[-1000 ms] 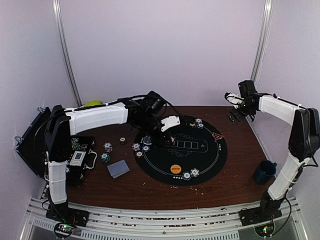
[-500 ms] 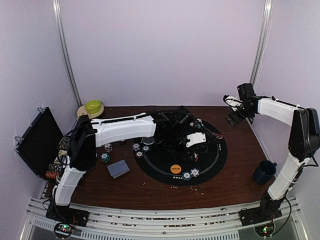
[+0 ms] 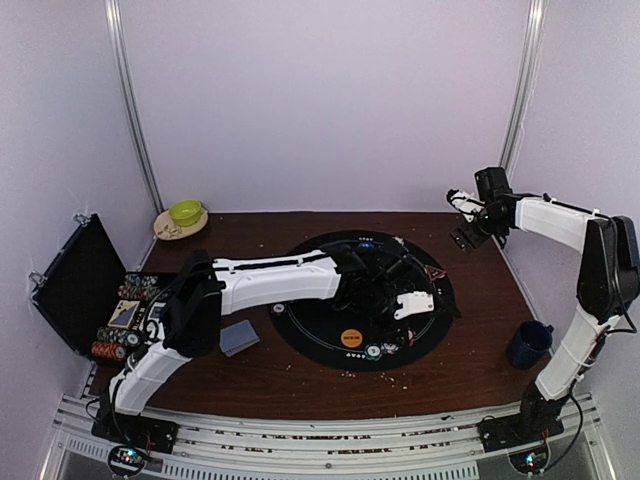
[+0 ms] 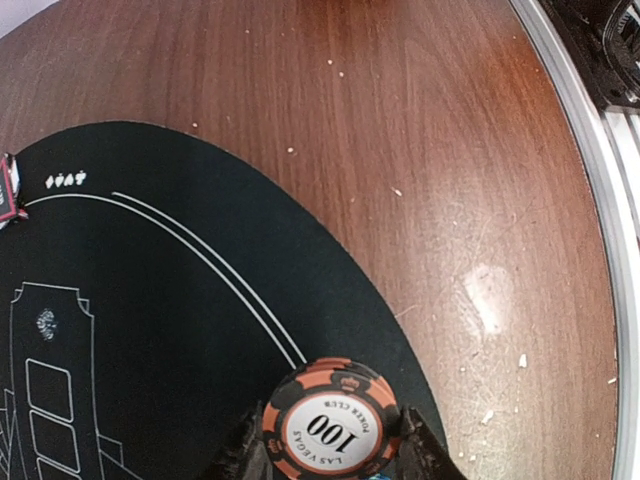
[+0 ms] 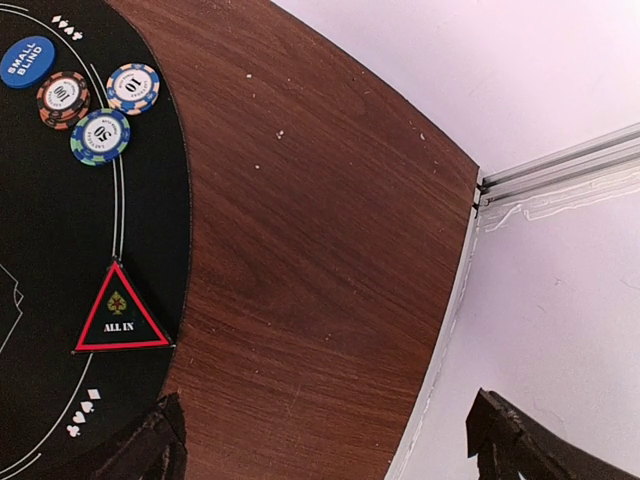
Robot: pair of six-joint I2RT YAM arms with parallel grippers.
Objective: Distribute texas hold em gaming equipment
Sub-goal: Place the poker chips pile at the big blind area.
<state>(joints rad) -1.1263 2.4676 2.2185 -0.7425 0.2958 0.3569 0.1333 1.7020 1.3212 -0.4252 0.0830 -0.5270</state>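
Note:
My left gripper (image 3: pixel 415 303) reaches over the right side of the round black mat (image 3: pixel 300 325). In the left wrist view it (image 4: pixel 332 445) is shut on an orange-and-black 100 chip (image 4: pixel 332 425), held just above the mat's edge (image 4: pixel 150 330). An orange button (image 3: pixel 351 337) and two chips (image 3: pixel 381 349) lie at the mat's near edge. A grey-blue card deck (image 3: pixel 238 337) lies left of the mat. My right gripper (image 3: pixel 462 215) is open and empty at the back right. Its view shows three chips (image 5: pixel 100 135) and a blue small-blind button (image 5: pixel 27 60).
The open black chip case (image 3: pixel 70 285) with rows of chips (image 3: pixel 125 315) stands at the left. A green bowl (image 3: pixel 185 213) sits back left. A dark blue mug (image 3: pixel 527 343) stands near the right edge. A red-edged all-in triangle (image 5: pixel 120 320) lies on the mat.
My left arm has swept from the mat's back left across to its right side, carrying the chip. The right arm has not moved.

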